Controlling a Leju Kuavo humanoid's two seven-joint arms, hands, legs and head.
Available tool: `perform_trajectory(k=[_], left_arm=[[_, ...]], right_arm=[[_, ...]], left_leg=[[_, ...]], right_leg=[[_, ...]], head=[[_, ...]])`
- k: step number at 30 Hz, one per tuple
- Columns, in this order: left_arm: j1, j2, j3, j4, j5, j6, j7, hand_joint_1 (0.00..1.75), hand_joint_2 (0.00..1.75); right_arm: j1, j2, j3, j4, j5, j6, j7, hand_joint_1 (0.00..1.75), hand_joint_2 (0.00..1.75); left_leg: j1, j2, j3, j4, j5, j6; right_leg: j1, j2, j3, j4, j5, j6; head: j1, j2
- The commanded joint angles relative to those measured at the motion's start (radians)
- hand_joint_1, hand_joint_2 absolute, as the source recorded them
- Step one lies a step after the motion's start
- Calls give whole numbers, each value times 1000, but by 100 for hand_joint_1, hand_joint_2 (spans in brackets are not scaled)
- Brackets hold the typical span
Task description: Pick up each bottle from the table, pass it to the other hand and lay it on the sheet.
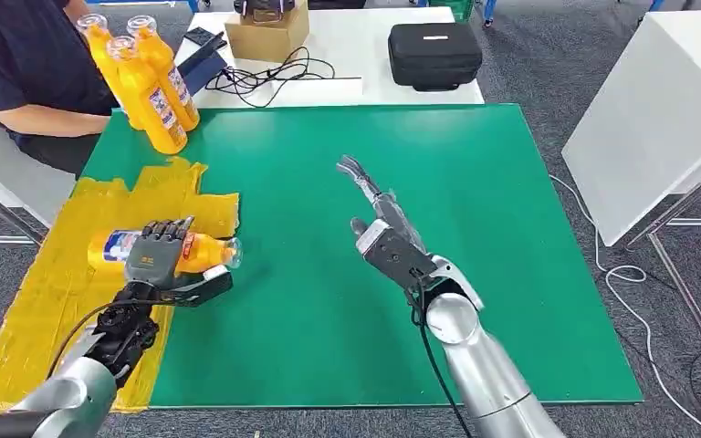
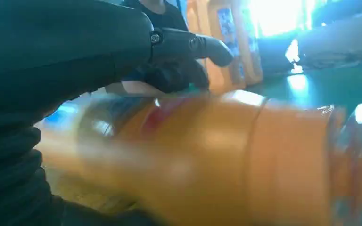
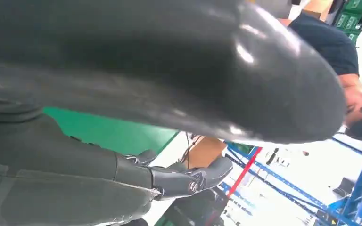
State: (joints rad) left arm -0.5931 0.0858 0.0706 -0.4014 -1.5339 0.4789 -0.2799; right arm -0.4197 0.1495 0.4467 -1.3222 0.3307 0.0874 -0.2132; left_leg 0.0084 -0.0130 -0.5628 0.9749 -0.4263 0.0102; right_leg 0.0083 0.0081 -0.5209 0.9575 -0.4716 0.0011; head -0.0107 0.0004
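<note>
Left hand (image 1: 160, 260): gripping a lying bottle (image 1: 208, 252) over the yellow sheet (image 1: 46, 301), lower left.
Right hand (image 1: 385, 239): hovering mid-frame, fingers spread, holding nothing.
Left wrist view: bottle blurring close-up.

No legible text anywhere. Showing white-and-blue labels with red marks on the three standing orange bottles (image 1: 151, 87) at the far left corner of the green table (image 1: 475, 237), the print too small to read. Showing a blue-and-white label on the lying bottle (image 1: 123, 248) under the left hand (image 1: 157, 260), lettering blurred; smeared to colour patches in the left wrist view (image 2: 136, 117). Bearing a small pale plate on the black case (image 1: 435, 55), unreadable.
</note>
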Motion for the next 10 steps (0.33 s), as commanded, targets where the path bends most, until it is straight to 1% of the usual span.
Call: perform_trajectory(k=[1,7,10], left_arm=[[-46,3,-32,143,36,-96,-80,0,0],[-46,3,-32,143,36,-96,-80,0,0],[-44,1,-8,139,73,-130,-117,0,0]], right_arm=[[18,-47,12,13,21,-18,-4,0,0],[18,-47,12,13,21,-18,-4,0,0],[10,-38,6,27,34,-18,-2,0,0]], left_leg=[[0,0,5,-2,0,0],[0,2,6,-1,-1,1],[0,3,7,-1,-1,1]], right_leg=[[0,-2,6,-3,0,2],[0,0,6,-2,0,2],[0,0,7,-2,0,2]], head=[[0,0],[0,0],[0,0]])
